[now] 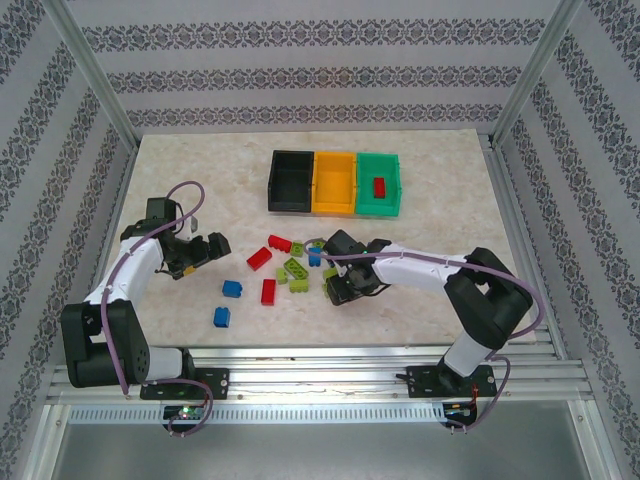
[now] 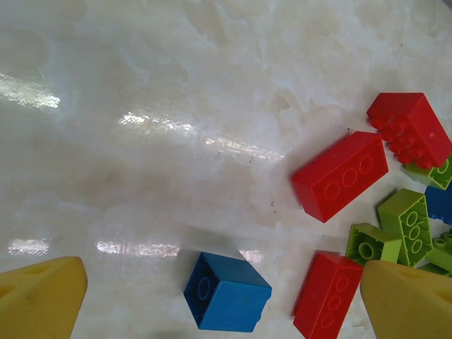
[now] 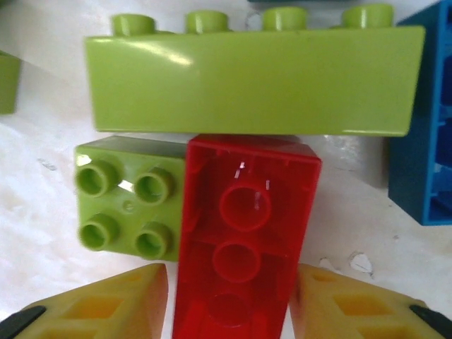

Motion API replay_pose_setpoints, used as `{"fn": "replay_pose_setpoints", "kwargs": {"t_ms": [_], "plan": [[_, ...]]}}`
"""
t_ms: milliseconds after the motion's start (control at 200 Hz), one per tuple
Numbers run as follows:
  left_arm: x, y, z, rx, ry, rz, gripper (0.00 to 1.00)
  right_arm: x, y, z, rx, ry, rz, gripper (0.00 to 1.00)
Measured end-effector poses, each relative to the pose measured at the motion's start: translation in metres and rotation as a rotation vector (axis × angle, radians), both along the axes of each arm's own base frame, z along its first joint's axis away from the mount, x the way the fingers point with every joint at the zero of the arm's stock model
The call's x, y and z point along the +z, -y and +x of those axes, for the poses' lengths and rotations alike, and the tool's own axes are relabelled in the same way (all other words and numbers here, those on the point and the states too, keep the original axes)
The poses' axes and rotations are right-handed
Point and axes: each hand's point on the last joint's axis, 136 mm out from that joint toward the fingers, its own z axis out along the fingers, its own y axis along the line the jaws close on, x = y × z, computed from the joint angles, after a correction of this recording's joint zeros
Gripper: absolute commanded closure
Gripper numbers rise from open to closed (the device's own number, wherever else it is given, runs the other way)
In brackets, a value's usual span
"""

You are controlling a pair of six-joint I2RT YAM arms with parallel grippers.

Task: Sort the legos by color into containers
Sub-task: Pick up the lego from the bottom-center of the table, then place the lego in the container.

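The right gripper point(image 3: 229, 296) is closing around a red brick point(image 3: 244, 212), one end cut off, with green bricks point(image 3: 247, 85) crowding it. The left gripper point(image 2: 222, 282) gapes over a blue brick point(image 2: 227, 293); the far-left table point(image 1: 200, 170) lies open.

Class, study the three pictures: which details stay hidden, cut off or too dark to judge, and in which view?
Right wrist: red brick's near end cut off by the bottom edge; whether the fingers touch it is unclear.
Right wrist: blue brick cut off by the right edge.
Top: right claw hides whatever lies under it.
Top: black bin's inside too dark to check.
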Motion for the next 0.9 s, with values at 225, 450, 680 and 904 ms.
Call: {"fn": "replay_pose_setpoints", "kwargs": {"t_ms": [225, 450, 680, 904], "plan": [[-0.001, 0.000, 0.002, -0.001, -0.005, -0.001, 0.00, 0.010, 0.000, 0.003, -0.001, 0.027, 0.014, 0.64], [0.000, 0.000, 0.003, -0.002, -0.002, -0.005, 0.01, 0.055, 0.015, 0.025, -0.074, 0.119, 0.107, 0.64], [0.001, 0.001, 0.003, -0.003, -0.001, -0.008, 0.01, 0.114, 0.062, 0.103, -0.276, 0.265, 0.235, 0.63], [0.001, 0.001, 0.003, -0.003, -0.001, -0.007, 0.01, 0.124, 0.097, 0.213, -0.393, 0.319, 0.226, 0.63]]}}
